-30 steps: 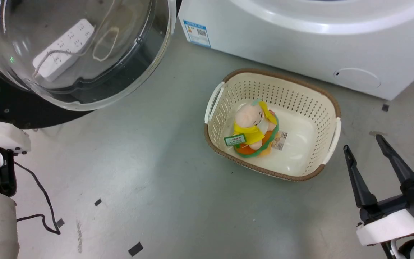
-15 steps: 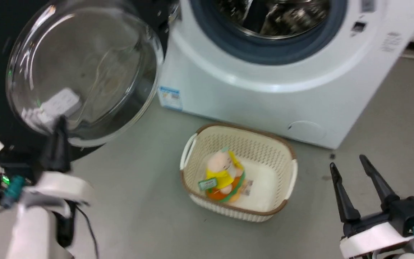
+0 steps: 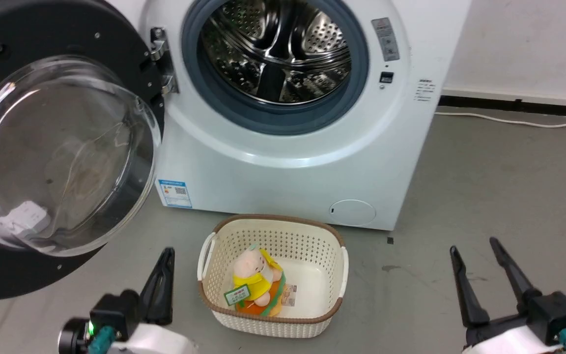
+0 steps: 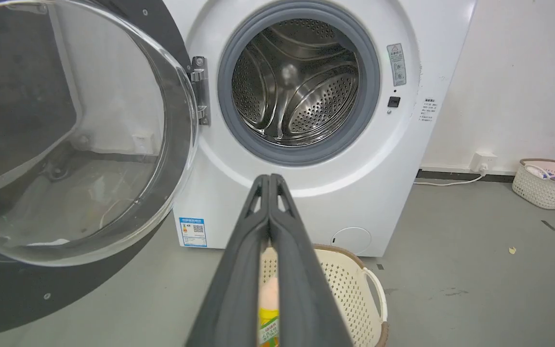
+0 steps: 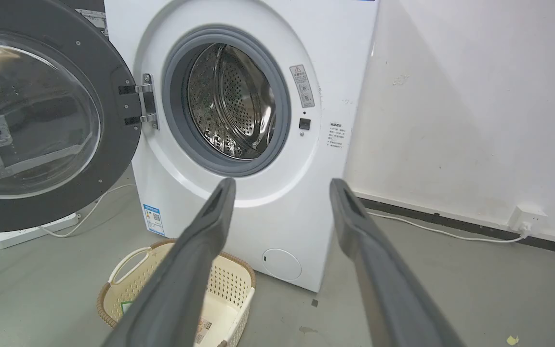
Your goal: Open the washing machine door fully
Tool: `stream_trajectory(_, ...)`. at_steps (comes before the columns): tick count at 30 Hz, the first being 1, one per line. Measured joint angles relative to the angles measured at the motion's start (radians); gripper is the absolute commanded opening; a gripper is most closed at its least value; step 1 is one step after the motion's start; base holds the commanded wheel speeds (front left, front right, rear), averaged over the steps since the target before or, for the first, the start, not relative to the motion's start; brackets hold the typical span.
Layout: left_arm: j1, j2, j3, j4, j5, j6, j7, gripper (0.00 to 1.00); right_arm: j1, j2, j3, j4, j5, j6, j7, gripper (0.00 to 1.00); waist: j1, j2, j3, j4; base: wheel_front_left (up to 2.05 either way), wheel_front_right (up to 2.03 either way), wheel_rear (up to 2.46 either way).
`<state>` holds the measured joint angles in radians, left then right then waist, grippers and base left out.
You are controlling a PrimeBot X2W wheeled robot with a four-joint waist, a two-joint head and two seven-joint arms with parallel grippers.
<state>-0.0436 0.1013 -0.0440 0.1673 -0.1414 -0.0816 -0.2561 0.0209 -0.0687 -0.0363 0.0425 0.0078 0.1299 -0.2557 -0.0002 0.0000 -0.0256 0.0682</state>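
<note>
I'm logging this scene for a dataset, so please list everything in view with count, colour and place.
washing machine: one, white, against the wall.
washing machine door: one, black with a clear glass bowl, open on the robot's left.
drum: one, steel, inside the opening.
rubber ring: one, grey, around the drum.
filter cap: one, white, low on the machine's front.
basket: one, cream with a brown rim, on the floor before the machine.
plush toy: one, pink, yellow and orange, in the basket.
power strip: one, white, on the floor behind the door.
second basket: one, pale, by the wall.
left gripper: one, dark, shut.
right gripper: one, dark, open.
</note>
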Motion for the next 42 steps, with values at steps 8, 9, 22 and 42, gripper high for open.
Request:
stream_trajectory(8,0.090,-0.028,-0.026,-0.052,0.021,0.056,0.000,1.00,0.039,0.009,-0.005,0.005,0.000,0.000,-0.001,1.00,0.0000,0.0000,-0.017,-0.046,0.00,0.00,0.00)
stream_trajectory(9,0.097,-0.029,-0.031,-0.057,0.029,0.062,0.000,1.00,0.039,0.010,-0.006,0.005,0.000,0.000,-0.001,1.00,0.0001,0.0000,-0.017,-0.048,0.00,0.00,0.00)
stream_trajectory(22,0.127,-0.037,-0.054,-0.053,0.063,0.070,0.000,1.00,0.045,0.012,-0.010,0.015,0.029,0.000,-0.002,1.00,0.0002,0.0000,-0.020,-0.056,0.00,0.00,0.00)
stream_trajectory(42,0.125,-0.028,-0.069,-0.036,0.095,0.070,0.000,1.00,0.052,0.013,-0.005,0.018,0.039,0.000,-0.001,1.00,0.0002,0.0000,-0.019,-0.056,0.00,0.00,0.00)
